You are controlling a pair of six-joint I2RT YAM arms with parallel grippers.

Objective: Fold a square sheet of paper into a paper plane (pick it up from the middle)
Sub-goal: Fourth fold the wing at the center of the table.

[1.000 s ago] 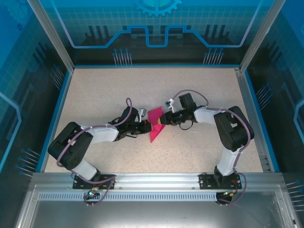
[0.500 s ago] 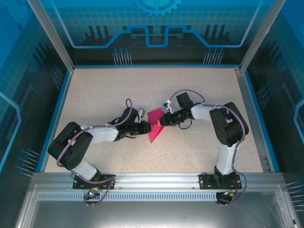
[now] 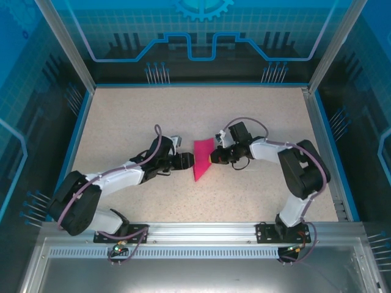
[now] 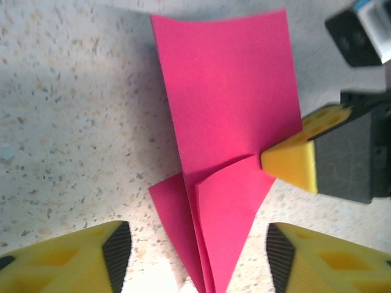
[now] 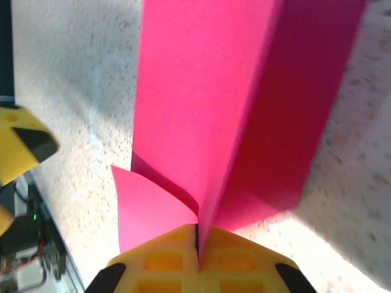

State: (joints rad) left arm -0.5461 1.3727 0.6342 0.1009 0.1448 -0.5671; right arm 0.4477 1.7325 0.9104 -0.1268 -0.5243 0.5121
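Observation:
The magenta-pink paper (image 3: 200,160) lies mid-table, folded along a centre crease with corner flaps forming a point at its near end. My right gripper (image 3: 211,159) is shut on the paper's right edge. In the right wrist view the folded paper (image 5: 208,91) rises from between the closed yellow fingertips of the right gripper (image 5: 197,241). My left gripper (image 3: 188,161) stands open just left of the paper. In the left wrist view the left gripper (image 4: 198,256) straddles the pointed end of the paper (image 4: 226,110) without touching it, and a right fingertip (image 4: 293,162) pinches the paper's edge.
The speckled beige table (image 3: 134,116) is bounded by blue rails and a metal frame (image 3: 195,235) at the near edge. Both arms meet at the middle, with cables looping above their wrists.
The left arm has stretched out lower and flatter, its gripper staying at the paper's left side. The right gripper has drawn slightly to the right with the paper in it.

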